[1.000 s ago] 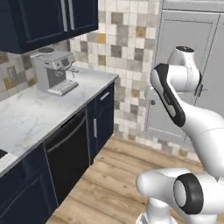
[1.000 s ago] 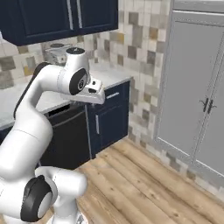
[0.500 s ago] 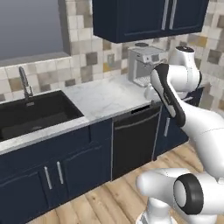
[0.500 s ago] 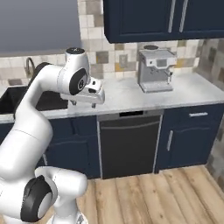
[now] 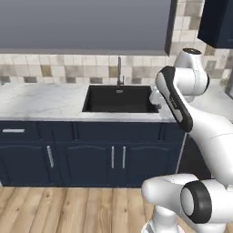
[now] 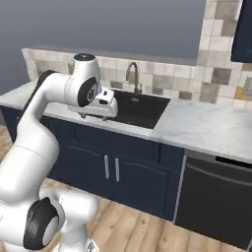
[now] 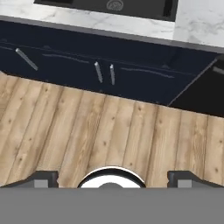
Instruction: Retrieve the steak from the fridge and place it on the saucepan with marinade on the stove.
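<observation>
A white marble counter (image 5: 41, 98) with a black sink (image 5: 119, 98) and faucet (image 6: 133, 75) tops navy cabinets (image 5: 86, 157). Mixed beige tiles (image 5: 68, 73) back it. The floor (image 7: 109, 131) is light wood planks.

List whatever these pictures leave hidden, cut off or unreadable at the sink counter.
- Sink basin floor: too dark to read in the left base view; in the right base view the arm's hand covers its left part.
- Dishwasher: cut by the right and bottom edges in the right base view; hidden behind the arm in the left base view.
- Faucet: its base is too small to make out.
- Gripper: fingers wide apart, tips in view near the bottom of the hand view.
</observation>
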{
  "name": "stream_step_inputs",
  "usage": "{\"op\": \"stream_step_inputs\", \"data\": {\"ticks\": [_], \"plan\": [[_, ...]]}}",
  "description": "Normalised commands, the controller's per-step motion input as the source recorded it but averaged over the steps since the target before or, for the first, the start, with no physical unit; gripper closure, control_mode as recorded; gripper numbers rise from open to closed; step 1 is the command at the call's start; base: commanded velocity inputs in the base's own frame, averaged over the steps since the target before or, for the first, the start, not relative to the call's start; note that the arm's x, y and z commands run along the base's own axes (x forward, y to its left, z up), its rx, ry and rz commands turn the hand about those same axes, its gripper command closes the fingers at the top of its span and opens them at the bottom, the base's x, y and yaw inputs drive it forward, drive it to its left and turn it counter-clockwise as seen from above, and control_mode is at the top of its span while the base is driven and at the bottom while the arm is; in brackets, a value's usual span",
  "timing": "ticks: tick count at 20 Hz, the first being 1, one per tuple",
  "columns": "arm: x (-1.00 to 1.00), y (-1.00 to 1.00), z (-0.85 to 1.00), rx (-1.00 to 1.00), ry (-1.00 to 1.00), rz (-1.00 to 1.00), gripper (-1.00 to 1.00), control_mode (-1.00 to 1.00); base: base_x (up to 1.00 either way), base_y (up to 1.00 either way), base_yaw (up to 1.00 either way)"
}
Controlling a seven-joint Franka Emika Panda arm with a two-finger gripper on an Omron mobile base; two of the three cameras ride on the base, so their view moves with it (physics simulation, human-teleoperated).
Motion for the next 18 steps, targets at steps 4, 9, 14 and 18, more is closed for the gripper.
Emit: {"op": "stream_step_inputs", "data": {"ticks": [4, 9, 14, 18], "plan": [[0.0, 0.0, 0.0, 0.0, 0.0, 0.0, -1.0, 1.0, 0.25, 0.34, 0.81], [0.0, 0.0, 0.0, 0.0, 0.0, 0.0, -1.0, 1.0, 0.44, 0.48, 0.72], [0.0, 0.0, 0.0, 0.0, 0.0, 0.0, -1.0, 1.0, 0.5, 0.49, 0.7], [0.0, 0.0, 0.0, 0.0, 0.0, 0.0, -1.0, 1.0, 0.77, 0.44, 0.59]]}}
